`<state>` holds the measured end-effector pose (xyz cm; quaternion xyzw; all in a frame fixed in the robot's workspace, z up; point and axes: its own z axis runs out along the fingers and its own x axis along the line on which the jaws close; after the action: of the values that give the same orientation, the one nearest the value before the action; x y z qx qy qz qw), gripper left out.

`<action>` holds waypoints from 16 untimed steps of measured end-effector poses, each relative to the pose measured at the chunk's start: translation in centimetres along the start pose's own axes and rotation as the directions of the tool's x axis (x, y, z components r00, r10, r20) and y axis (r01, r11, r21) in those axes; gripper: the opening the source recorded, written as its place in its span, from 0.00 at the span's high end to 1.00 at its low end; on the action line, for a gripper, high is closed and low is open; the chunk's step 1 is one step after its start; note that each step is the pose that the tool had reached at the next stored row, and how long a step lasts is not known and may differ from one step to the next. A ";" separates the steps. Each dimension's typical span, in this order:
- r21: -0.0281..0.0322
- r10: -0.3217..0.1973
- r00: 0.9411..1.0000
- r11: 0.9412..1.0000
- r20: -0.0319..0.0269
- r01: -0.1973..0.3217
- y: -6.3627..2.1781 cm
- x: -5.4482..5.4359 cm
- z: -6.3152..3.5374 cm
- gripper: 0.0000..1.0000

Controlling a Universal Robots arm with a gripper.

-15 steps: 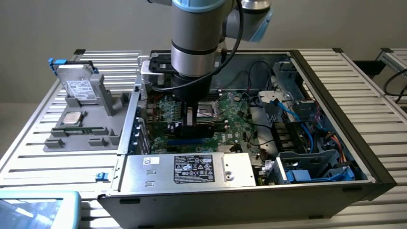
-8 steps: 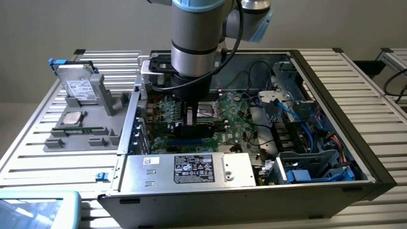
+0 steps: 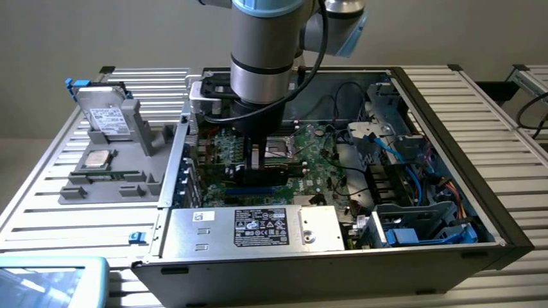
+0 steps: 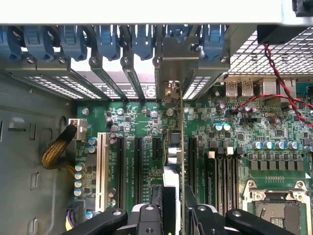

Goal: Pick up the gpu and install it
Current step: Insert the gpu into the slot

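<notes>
On a slatted metal table (image 3: 479, 109), an open computer case (image 3: 299, 279) — inside it a green motherboard (image 3: 321, 157), a silver power supply (image 3: 256, 228) along the near wall, and a grey drive cage (image 3: 419, 215) with blue cables (image 3: 428, 234) at the exterior view's right.

Deep in that case, the gripper (image 3: 253, 162), clamped shut on the gpu (image 3: 267, 176). Card held on edge, black cover toward the camera, low over the board's expansion slots. From the wrist, the gpu (image 4: 182, 147) as a thin green line between the black fingers (image 4: 168, 210), its silver end bracket up against the rear slot openings, under a row of blue clips (image 4: 105, 39). Seated or just above the slot — cannot tell. Near it a white slot (image 4: 101, 166) and a CPU socket (image 4: 276, 210).

Outside the case, at the exterior view's left, a grey holder tray (image 3: 128, 192) with a silver drive (image 3: 110, 122) standing in it, plus a square processor chip (image 3: 99, 158) and a memory stick (image 3: 107, 174) lying flat.

Writing: a black-and-white label on the power supply and a white label on the drive, print on both too small to read.
</notes>
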<state>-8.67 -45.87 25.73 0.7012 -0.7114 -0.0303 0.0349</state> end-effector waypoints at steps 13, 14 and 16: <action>-0.003 0.009 1.000 1.000 0.004 -0.009 -0.21 0.1 0.02 0.72; -0.003 0.010 1.000 1.000 0.005 -0.010 -0.21 0.1 0.03 0.72; -0.003 0.011 1.000 1.000 0.007 -0.011 -0.22 0.1 0.05 0.72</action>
<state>-8.47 -45.98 25.66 0.6971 -0.7154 -0.0337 0.0335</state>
